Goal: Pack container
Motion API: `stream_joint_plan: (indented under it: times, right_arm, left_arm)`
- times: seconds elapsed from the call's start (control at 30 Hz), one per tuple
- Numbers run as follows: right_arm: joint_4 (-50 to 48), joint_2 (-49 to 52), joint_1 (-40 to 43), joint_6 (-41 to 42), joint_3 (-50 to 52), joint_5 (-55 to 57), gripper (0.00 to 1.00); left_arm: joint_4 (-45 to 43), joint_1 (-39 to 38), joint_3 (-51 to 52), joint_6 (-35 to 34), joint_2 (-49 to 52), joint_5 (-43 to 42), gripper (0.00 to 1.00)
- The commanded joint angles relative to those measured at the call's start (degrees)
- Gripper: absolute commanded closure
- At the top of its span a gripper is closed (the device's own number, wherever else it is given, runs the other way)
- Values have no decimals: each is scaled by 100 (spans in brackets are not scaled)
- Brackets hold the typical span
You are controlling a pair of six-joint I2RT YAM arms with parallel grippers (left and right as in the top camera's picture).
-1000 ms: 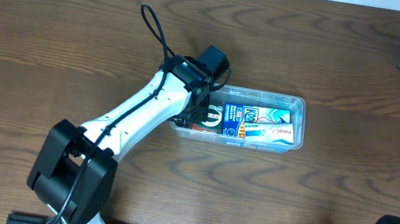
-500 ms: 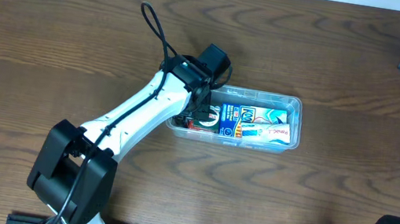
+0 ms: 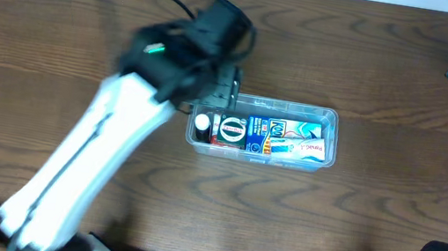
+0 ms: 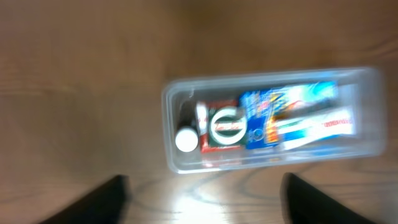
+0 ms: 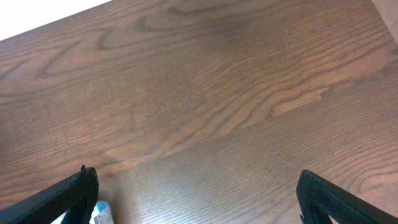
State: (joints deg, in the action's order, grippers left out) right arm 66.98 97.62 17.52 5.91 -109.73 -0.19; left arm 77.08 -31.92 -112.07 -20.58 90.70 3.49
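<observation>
Since the container (image 4: 273, 76) looks full of packets (image 4: 292, 118), the left pincer (image 4: 205, 202) hovers spread wide with nothing held, likely no load left, and the container lies below, just ahead of the pincer.

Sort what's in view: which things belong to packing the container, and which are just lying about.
Job:
- container
- inside it: blue packet, white packet, round-labelled item, white-capped bottle
- left claw, open, near the container's left end

Lying about:
- table
- right claw, open, over bare wood
</observation>
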Motion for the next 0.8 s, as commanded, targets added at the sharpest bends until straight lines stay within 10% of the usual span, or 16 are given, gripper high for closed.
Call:
stream_joint_plan:
  times: [0.0,0.77]
  right_arm:
    - [7,-52,4,72,-52,37,1]
    - [7,-52,4,70,-52,37,1]
  left_arm:
    - [157,24,-765,297,-820,107,2]
    - [1270,306,-815,236,-5154,179,2]
